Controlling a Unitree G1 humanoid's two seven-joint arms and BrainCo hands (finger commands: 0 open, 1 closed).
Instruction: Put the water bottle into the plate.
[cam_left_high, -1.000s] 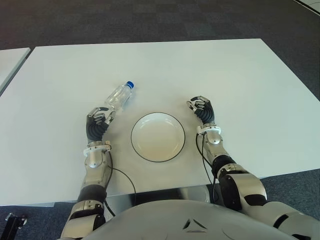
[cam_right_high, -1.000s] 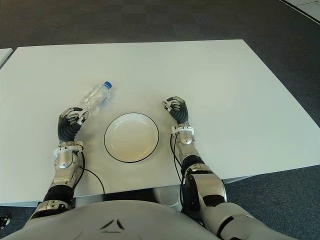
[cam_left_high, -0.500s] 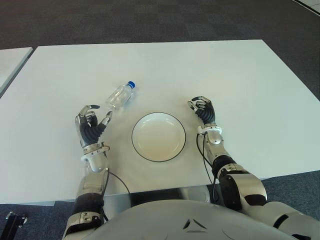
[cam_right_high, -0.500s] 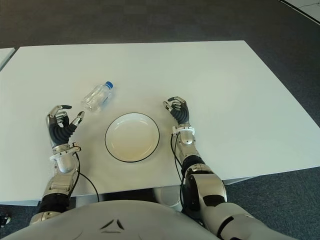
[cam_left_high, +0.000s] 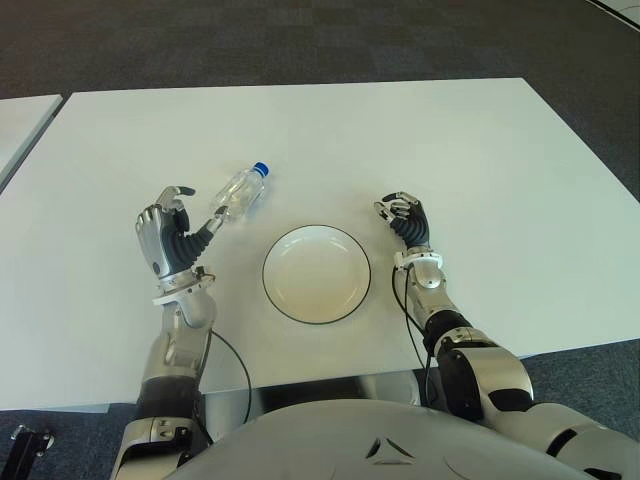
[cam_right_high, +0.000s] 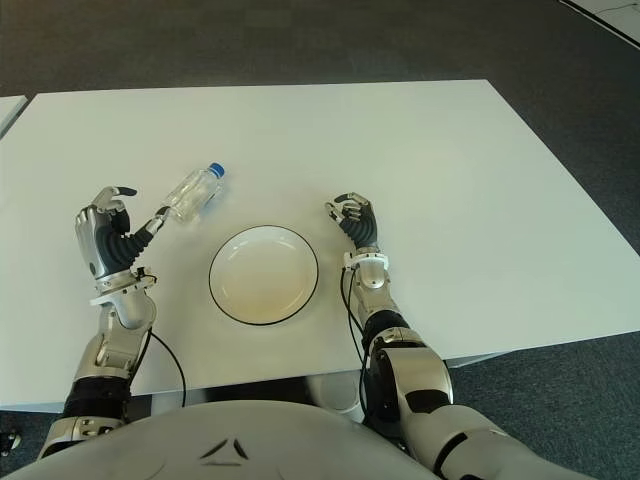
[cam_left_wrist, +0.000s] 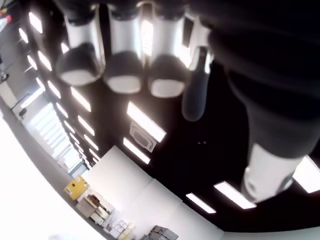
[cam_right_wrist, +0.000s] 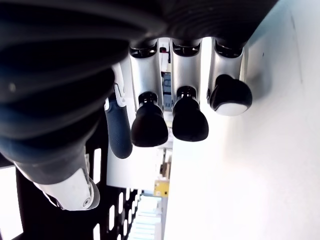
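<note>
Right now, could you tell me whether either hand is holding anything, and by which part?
Nothing is held. The left hand is curled beside the lying water bottle; the right hand is curled, empty.

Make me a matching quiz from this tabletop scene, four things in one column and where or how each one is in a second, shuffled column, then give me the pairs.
Column one:
1. water bottle
2. plate
3. left hand
4. right hand

Column two:
A. fingers curled, holding nothing, on the plate's right
B. lying on its side on the table, blue cap pointing away from the robot
C. raised and curled, just left of the bottle's base
D. bare, between the two hands

Pairs: 1-B, 2-D, 3-C, 4-A
</note>
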